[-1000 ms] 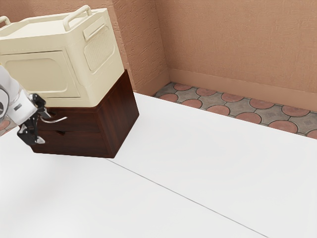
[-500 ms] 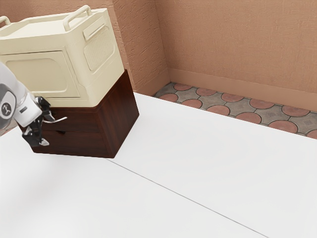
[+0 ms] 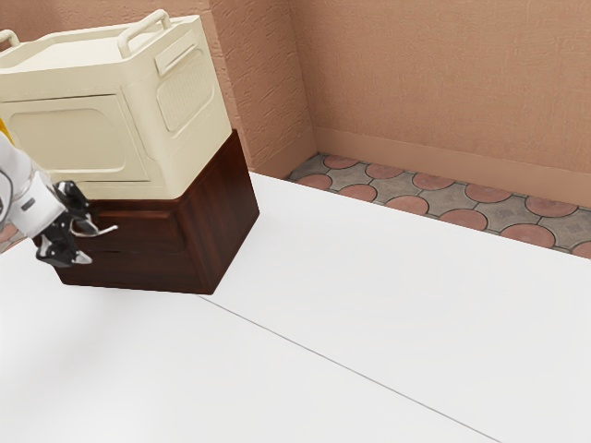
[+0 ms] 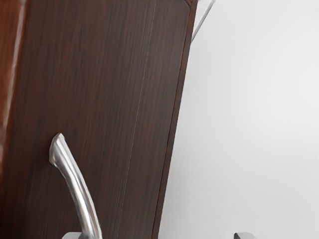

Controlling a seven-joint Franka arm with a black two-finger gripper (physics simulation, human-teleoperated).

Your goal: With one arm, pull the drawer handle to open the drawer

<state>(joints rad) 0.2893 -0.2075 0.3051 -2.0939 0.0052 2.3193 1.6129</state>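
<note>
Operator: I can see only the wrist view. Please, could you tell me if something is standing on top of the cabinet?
Observer: Yes, a cream box rests on top of the dark wooden cabinet.

Operator: Thank you. And what is there beyond the far edge of the white tabletop?

Observer: In the exterior view, beyond the tabletop there is a floor with round reddish tiles, and behind it an orange-brown wall.
</note>
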